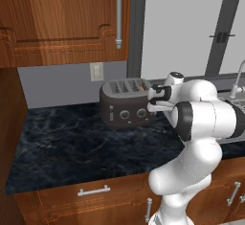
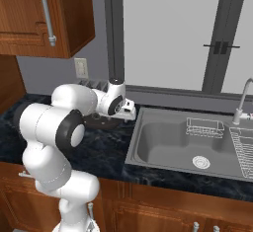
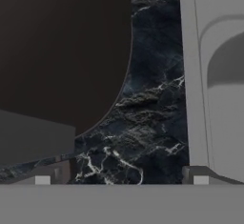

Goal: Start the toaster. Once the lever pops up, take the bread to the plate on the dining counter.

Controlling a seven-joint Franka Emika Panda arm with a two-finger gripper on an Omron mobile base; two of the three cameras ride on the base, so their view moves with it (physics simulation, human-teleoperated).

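The gripper (image 3: 121, 179) jaws are standing wide apart, gripping nothing; the hand is hanging beside the toaster's (image 1: 125, 103) right end, above the counter (image 1: 72, 145).

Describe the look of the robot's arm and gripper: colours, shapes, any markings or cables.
The arm is glossy white, built of fat rounded segments, with dark grey-black rings at the joints and a round dark grey-black cap on one joint near the wrist. The gripper has two small, blocky grey fingertips, each with a paler square patch. No cables, logos or printed markings are visible.
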